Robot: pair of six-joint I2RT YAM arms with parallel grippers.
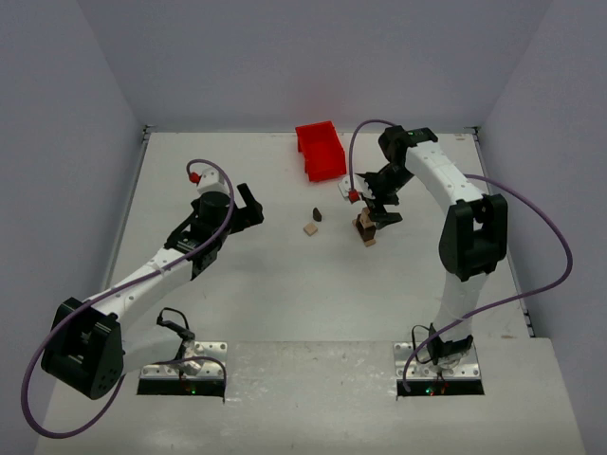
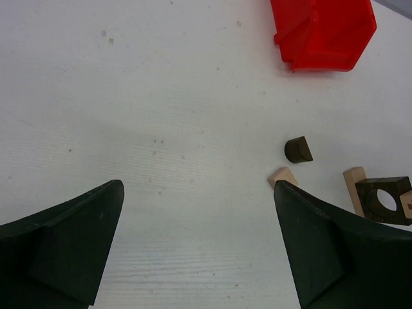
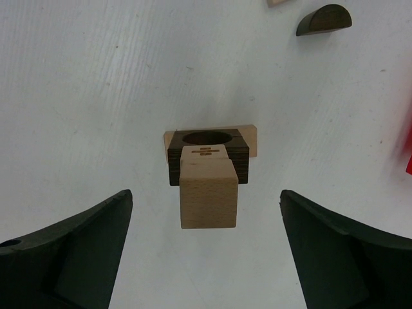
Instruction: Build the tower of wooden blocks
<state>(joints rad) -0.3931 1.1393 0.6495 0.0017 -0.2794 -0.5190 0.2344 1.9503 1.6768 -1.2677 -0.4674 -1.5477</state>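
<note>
Wooden, light and tippy by my guess, the narrow pale-tan-and-dark-brown block tower (image 3: 207, 168) stands near the red plastic bin (image 1: 320, 150), untouched between the jaws of my open right pincer (image 3: 205, 196); its flat sides suit gripping.

**Wooden tower (image 3: 207, 168) between the parted fingers of the right gripper (image 3: 206, 196)**

Contents, bottom to top: a pale flat slab, a dark block with a round hole, and a pale block bearing a small mark on one face. It stands on the white table (image 3: 96, 96), apart from both dark fingers (image 3: 84, 251). Nothing is held. A dark half-round block (image 3: 324, 19) lies far right. A pale piece (image 3: 278, 2) is cut off by the top edge.
</note>
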